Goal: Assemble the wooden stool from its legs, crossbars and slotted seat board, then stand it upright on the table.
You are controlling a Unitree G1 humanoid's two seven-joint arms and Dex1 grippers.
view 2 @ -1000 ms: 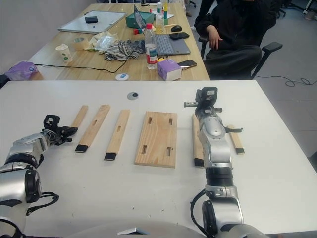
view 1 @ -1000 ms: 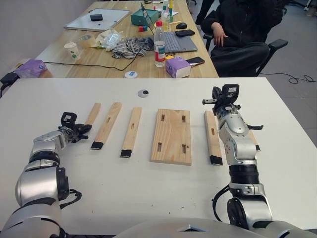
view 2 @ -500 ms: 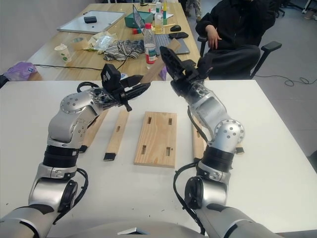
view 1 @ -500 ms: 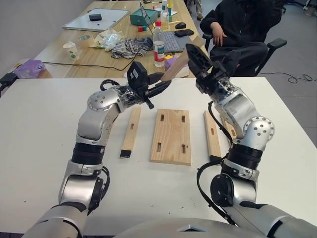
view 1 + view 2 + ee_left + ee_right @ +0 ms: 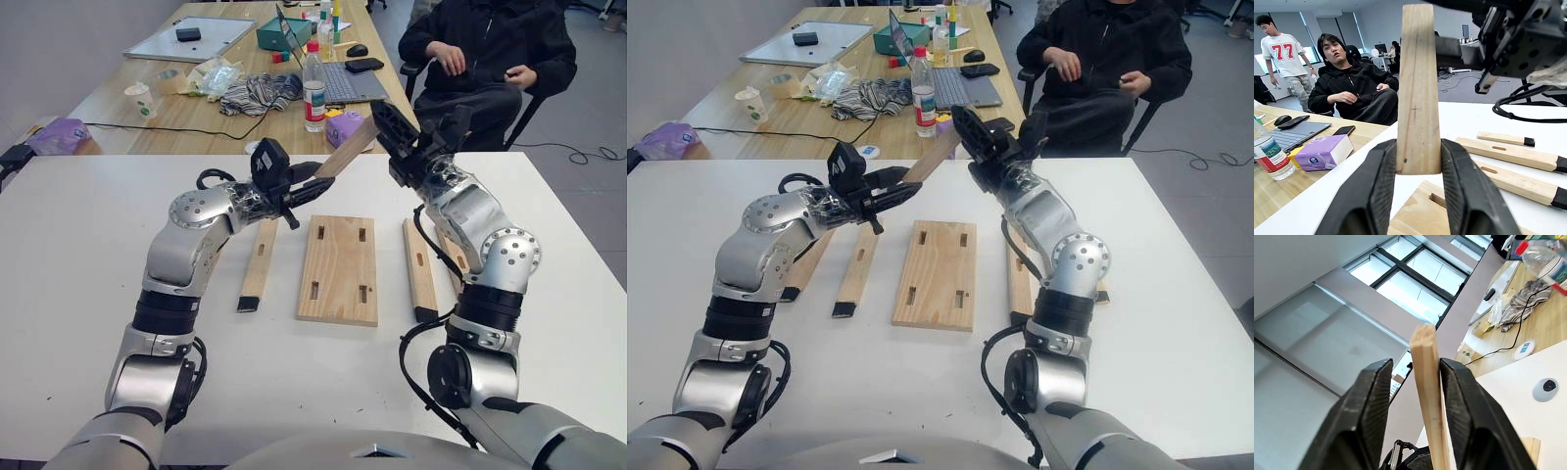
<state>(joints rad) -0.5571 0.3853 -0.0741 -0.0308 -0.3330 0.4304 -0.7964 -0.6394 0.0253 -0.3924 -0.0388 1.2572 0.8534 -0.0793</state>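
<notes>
One wooden bar (image 5: 345,152) is held tilted above the tabletop (image 5: 78,255), left end effector (image 5: 1419,147) clamped on its lower end, right end effector (image 5: 1415,362) closing on its upper end. Beneath, the slotted seat board (image 5: 338,269) lies flat between loose legs (image 5: 257,259).

Beneath the left tool (image 5: 1419,142) spreads a white counter (image 5: 88,255). Beyond it stand a cluttered wooden desk (image 5: 186,113) and a grey wall (image 5: 59,39), with grey floor (image 5: 588,108) past the right tool (image 5: 1418,363). Tall windows (image 5: 1415,279) line the room.
</notes>
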